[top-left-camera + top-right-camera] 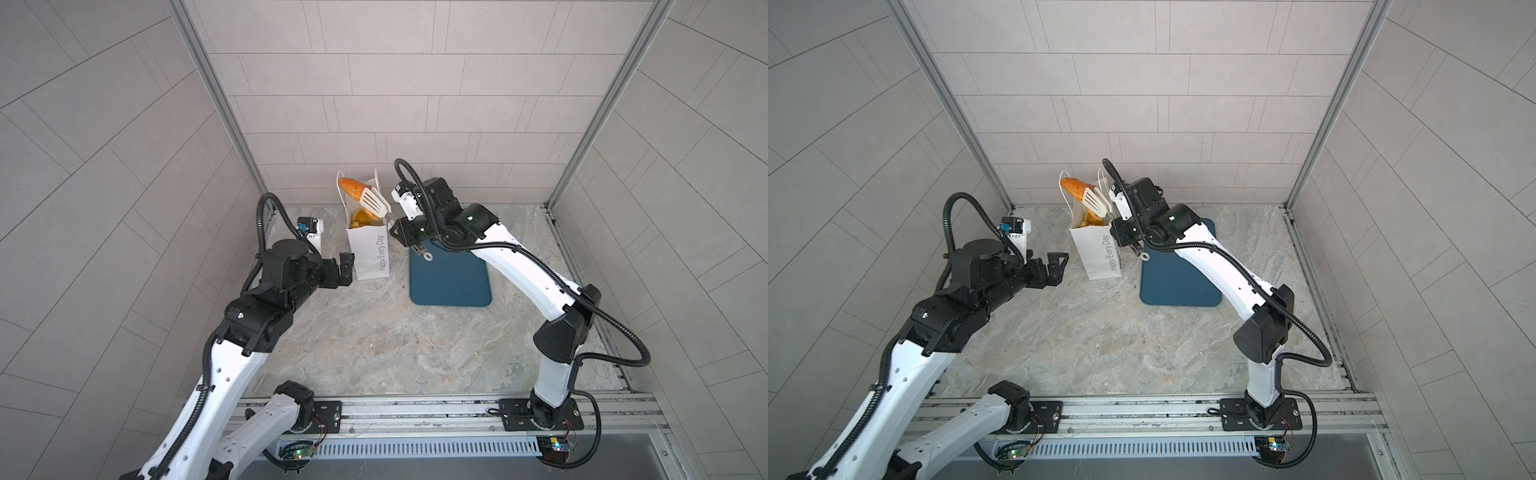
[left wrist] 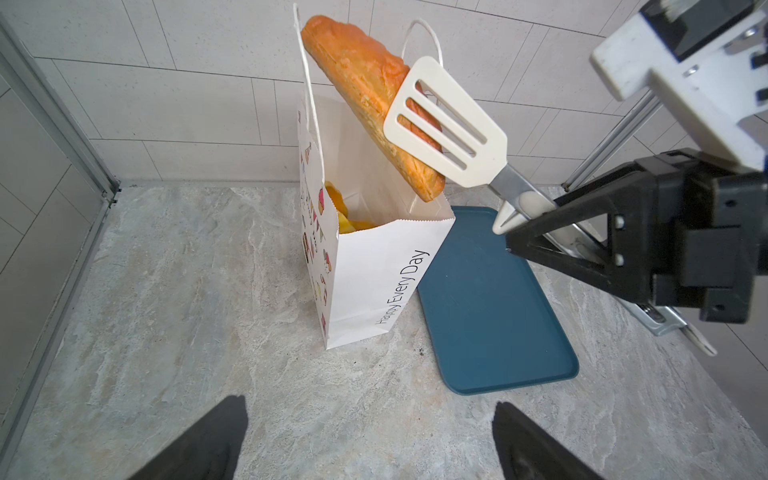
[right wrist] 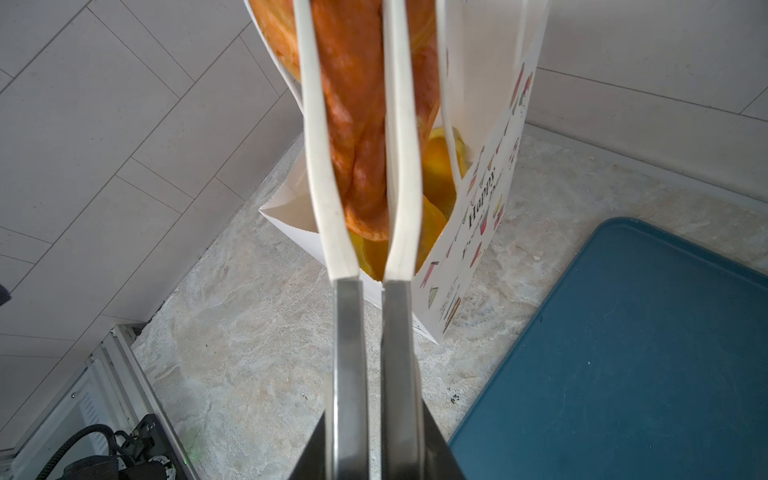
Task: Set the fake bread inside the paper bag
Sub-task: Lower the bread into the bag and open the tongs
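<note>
The white paper bag (image 1: 370,253) (image 1: 1100,255) (image 2: 374,270) (image 3: 478,199) stands upright with its mouth open near the back wall. Yellow fake bread (image 1: 359,218) (image 2: 345,218) (image 3: 440,166) lies inside it. My right gripper (image 1: 400,229) (image 1: 1120,230) (image 2: 536,232) (image 3: 374,436) is shut on the metal handles of white slotted tongs (image 1: 374,203) (image 1: 1094,201) (image 2: 449,124) (image 3: 328,187). The tongs pinch an orange-brown elongated loaf (image 1: 353,187) (image 1: 1075,185) (image 2: 361,83) (image 3: 357,124), tilted over the bag's mouth with its lower end at the rim. My left gripper (image 1: 347,266) (image 1: 1059,264) (image 2: 370,436) is open and empty, left of the bag.
A flat dark teal tray (image 1: 451,278) (image 1: 1177,282) (image 2: 490,299) (image 3: 623,353) lies on the marble table just right of the bag, under my right arm, with nothing on it. Tiled walls close in at the back and both sides.
</note>
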You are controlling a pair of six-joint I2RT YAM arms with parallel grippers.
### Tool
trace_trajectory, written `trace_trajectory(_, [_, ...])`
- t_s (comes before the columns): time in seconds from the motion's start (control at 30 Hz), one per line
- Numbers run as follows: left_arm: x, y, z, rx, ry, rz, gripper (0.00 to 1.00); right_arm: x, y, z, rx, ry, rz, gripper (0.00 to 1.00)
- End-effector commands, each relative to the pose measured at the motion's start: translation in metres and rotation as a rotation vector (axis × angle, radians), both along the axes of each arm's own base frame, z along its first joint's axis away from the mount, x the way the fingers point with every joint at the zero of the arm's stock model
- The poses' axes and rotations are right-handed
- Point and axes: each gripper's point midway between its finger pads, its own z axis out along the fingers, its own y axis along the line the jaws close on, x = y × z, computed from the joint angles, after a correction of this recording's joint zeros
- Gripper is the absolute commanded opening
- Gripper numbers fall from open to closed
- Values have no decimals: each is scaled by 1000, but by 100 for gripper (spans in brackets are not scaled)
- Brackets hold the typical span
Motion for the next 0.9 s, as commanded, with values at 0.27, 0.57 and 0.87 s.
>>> trace_trajectory(0.27, [3,-8,-11,5,38,-44,100,15,-5,8,-29,-21,-36,33])
trace_trajectory(0.57, [5,-9,-13,7,43,-45,100,12,-6,12,-33,-22,-25,47])
trace_trajectory(0.87, [5,-10,-12,-2,41,-47,100,7,-10,24,-22,-43,-19,53])
